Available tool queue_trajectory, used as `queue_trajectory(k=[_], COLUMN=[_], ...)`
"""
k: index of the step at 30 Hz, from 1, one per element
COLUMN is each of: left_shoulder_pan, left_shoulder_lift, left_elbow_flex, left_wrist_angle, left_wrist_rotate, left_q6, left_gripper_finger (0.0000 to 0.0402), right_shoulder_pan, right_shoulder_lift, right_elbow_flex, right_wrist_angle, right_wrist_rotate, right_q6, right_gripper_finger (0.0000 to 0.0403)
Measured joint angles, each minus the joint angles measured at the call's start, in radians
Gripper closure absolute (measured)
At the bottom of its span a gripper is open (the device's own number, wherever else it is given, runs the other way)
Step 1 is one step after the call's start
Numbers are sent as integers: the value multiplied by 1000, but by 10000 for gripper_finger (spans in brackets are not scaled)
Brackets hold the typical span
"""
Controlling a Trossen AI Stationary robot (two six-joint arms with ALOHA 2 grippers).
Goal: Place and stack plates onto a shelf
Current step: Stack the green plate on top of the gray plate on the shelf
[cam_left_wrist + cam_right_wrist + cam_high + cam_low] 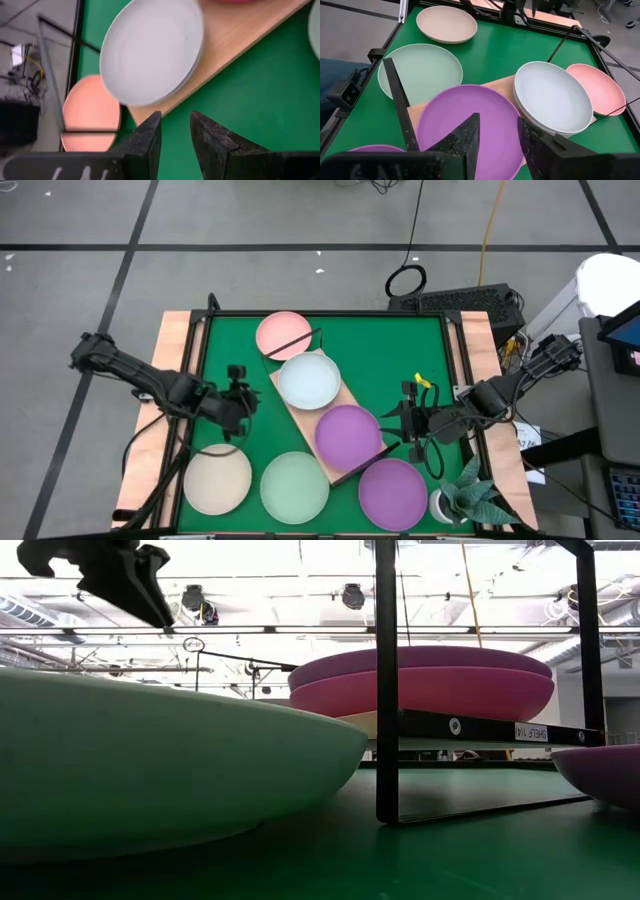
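High view shows the light wood shelf board (345,402) with thin black wire ends lying diagonally on the green mat (380,350), carrying a pale blue round plate (309,380) and a purple plate (349,432); the low view shows a magenta plate (420,692) under the purple one. A salmon pink plate (283,333) lies beside the shelf's far end. Beige (217,480), mint green (295,486) and a second purple plate (392,493) sit along the mat's near edge. The left gripper (241,402) hovers beside the shelf, fingers slightly apart, empty. The right gripper (398,420) hovers near the purple plates, fingers slightly apart, empty.
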State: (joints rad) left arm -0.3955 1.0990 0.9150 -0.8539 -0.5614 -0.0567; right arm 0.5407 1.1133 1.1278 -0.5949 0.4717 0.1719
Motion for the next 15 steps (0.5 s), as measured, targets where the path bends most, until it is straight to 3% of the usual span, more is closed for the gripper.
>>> queue_trajectory(k=[7, 15], left_shoulder_pan=[4, 2], left_shoulder_lift=[-94, -99], left_elbow_flex=[-67, -67], left_wrist_angle=[64, 85], left_wrist_rotate=[36, 64], left_q6=[-10, -8], left_gripper_finger=[293, 293], right_shoulder_pan=[10, 139], right_shoulder_lift=[4, 65], right_elbow_flex=[0, 0], right_wrist_angle=[0, -1], right_wrist_rotate=[-21, -57], right_q6=[42, 165], right_gripper_finger=[289, 289])
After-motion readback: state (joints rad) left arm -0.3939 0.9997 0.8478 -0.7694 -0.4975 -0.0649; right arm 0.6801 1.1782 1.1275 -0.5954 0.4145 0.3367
